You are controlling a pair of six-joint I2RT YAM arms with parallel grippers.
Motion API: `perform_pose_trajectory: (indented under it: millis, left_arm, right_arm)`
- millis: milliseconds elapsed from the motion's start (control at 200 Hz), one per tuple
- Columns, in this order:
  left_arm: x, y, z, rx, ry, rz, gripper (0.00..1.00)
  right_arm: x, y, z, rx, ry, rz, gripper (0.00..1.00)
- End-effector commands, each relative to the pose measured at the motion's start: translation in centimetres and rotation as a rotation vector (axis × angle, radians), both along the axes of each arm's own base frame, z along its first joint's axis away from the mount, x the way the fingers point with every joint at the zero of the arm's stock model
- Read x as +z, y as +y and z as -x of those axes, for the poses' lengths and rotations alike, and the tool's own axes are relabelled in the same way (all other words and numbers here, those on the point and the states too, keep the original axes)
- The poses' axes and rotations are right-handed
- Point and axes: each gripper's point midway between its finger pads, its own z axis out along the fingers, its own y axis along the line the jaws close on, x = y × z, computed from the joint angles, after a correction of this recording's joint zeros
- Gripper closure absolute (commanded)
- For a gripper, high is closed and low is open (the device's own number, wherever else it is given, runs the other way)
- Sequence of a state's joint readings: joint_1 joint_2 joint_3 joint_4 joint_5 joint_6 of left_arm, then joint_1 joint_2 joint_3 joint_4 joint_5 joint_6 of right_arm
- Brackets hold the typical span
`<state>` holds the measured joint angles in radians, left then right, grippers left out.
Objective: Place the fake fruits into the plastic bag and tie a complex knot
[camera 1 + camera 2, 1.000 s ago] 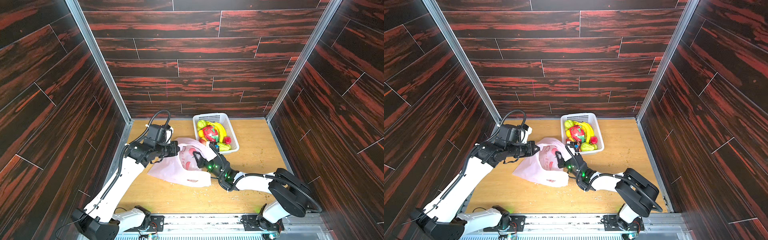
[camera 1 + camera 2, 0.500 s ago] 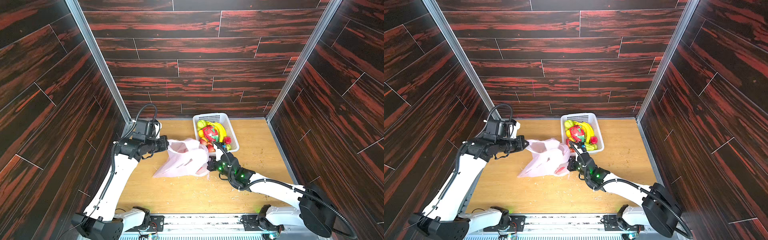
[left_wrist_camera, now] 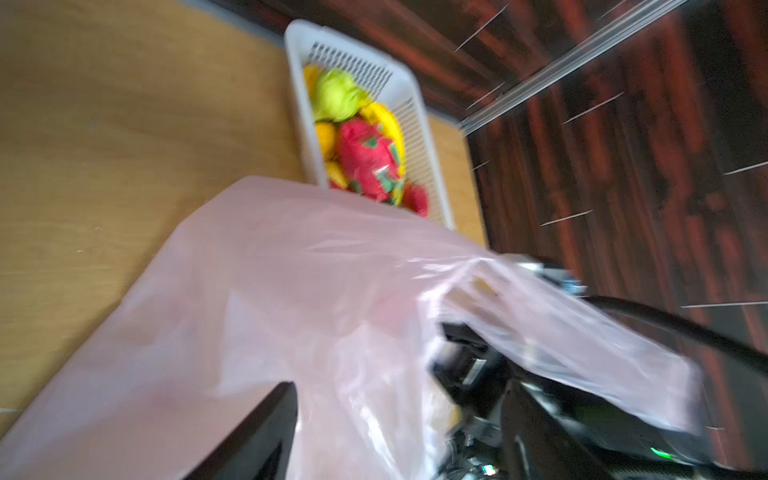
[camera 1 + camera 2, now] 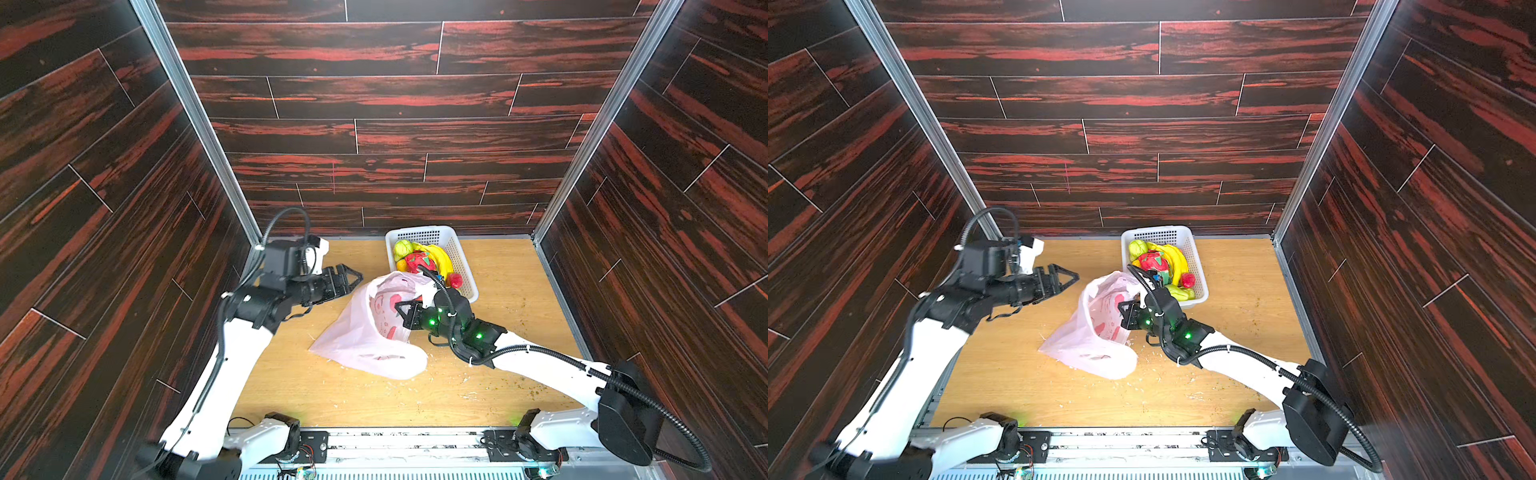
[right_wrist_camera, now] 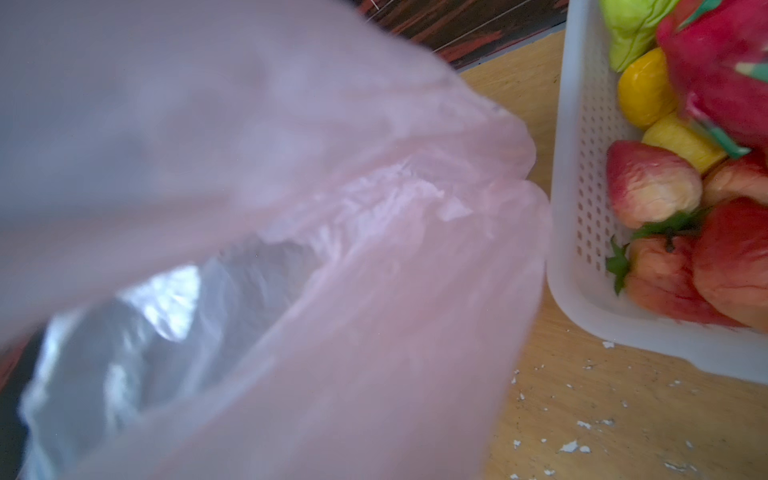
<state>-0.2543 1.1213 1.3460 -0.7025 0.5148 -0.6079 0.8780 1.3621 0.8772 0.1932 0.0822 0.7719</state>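
The left gripper (image 4: 354, 280) has its fingers spread wide and empty, just beside the plastic bag (image 4: 365, 336). The right gripper (image 4: 402, 314) is pinched closed on the bag's rim. The fake fruits (image 4: 420, 262) lie heaped in the white basket (image 4: 462, 259). Half a second ago the left gripper clamped the bag's edge; it has let go.

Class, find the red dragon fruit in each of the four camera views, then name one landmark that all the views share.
In a top view: dragon fruit right of centre, mid-basket, behind the plastic bag.
In a top view: dragon fruit at centre, mid-basket.
Left wrist: in the basket, beyond the bag.
Right wrist: in the basket, cut off at the picture's edge.
Shared landmark: the white basket.
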Motion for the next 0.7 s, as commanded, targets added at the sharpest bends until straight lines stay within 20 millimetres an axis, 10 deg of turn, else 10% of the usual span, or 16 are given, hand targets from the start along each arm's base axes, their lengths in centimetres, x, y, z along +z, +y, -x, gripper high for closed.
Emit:
perform_pose_trajectory:
  millis: [0, 316, 691]
  left_arm:
    - [1.7, 0.7, 1.4, 0.051, -0.009, 0.052, 0.19]
    - [-4.9, -1.8, 6.5, 0.011, 0.047, 0.058, 0.15]
    - [-7.9, -8.0, 7.7, -0.055, -0.040, 0.081, 0.08]
  right_arm:
    - [0.5, 0.8, 0.2, 0.012, 0.017, -0.023, 1.00]
    - [1.1, 1.4, 0.4, 0.032, -0.001, -0.031, 1.00]
    - [1.3, 2.1, 0.9, 0.058, -0.004, -0.034, 1.00]
